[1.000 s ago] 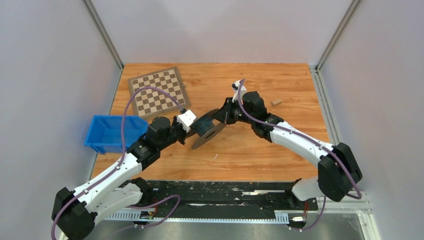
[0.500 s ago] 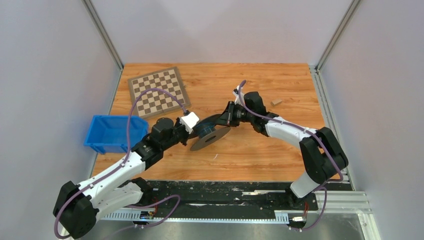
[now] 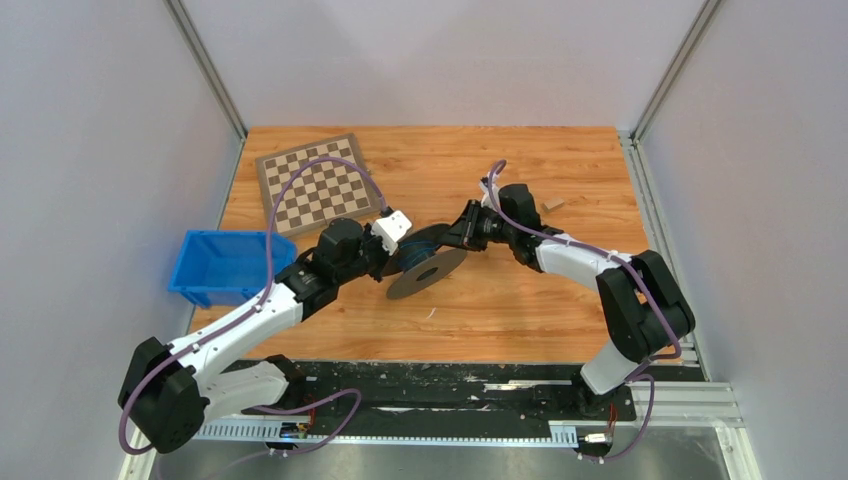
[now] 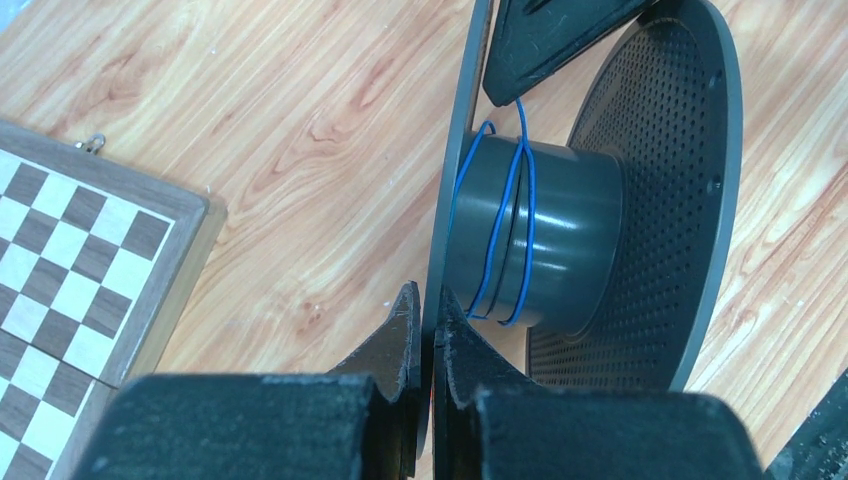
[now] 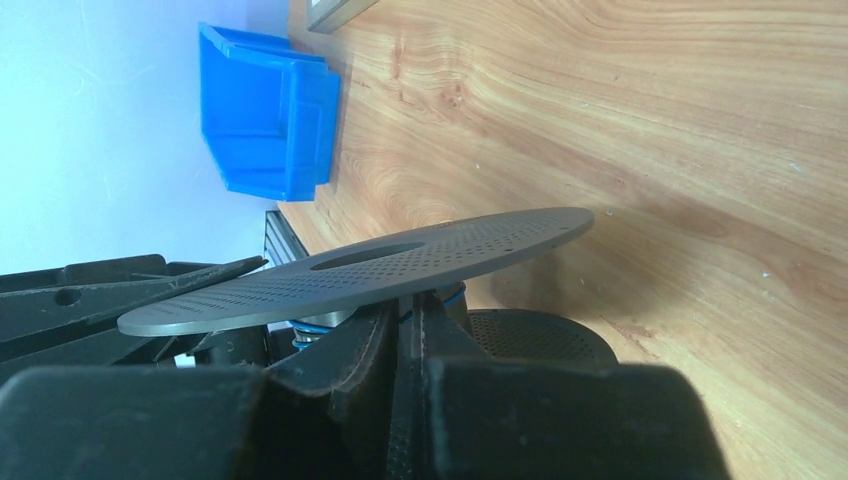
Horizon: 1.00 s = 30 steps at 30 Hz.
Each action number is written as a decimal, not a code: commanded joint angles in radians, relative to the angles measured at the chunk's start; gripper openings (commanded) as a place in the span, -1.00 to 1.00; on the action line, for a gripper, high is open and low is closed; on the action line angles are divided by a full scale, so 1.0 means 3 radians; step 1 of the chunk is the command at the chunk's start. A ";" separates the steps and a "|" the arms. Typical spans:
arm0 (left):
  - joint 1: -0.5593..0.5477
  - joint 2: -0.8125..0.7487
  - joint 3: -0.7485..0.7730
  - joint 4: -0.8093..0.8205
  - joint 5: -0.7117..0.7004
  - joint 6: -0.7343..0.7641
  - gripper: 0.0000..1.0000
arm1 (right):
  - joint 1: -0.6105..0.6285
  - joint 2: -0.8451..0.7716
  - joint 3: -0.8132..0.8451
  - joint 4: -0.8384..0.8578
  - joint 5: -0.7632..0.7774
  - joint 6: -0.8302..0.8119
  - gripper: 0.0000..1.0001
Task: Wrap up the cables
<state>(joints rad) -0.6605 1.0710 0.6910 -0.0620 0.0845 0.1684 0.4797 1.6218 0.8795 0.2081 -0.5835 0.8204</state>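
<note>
Left gripper [image 4: 430, 308]: clamped on spool [image 4: 660, 200] disc edge.
Right gripper [image 5: 407, 308]: fingers just opening, at cable [image 4: 530, 200] between the discs.
Around: chessboard [image 3: 318, 183] near spool; bin [image 3: 225, 265] well apart.

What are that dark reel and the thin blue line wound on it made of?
The reel looks like moulded plastic, or perhaps painted metal: matte dark grey, its thin discs punched with rows of tiny holes. The blue wire appears plastic-sheathed: smooth, slightly glossy, bending easily round the hub.
</note>
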 commanded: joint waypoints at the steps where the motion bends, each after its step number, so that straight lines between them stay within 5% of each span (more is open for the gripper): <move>1: 0.0068 0.0034 0.0268 0.0350 -0.0471 -0.0237 -1.00 | 0.0045 0.0036 -0.0138 -0.0182 -0.0169 0.0130 -0.79; 11: 0.0070 0.0040 0.0309 0.0276 -0.0456 -0.0248 -1.00 | 0.0016 -0.0019 -0.0204 -0.0153 -0.0117 0.0134 -0.62; 30: 0.0070 0.0212 0.0556 -0.0068 -0.0406 -0.0375 -1.00 | -0.0082 -0.0201 -0.0232 -0.0118 -0.0032 0.0177 -0.61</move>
<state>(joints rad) -0.6613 1.1179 0.7715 -0.1696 0.0853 0.1242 0.4473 1.6146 0.8322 0.2272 -0.5426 0.8574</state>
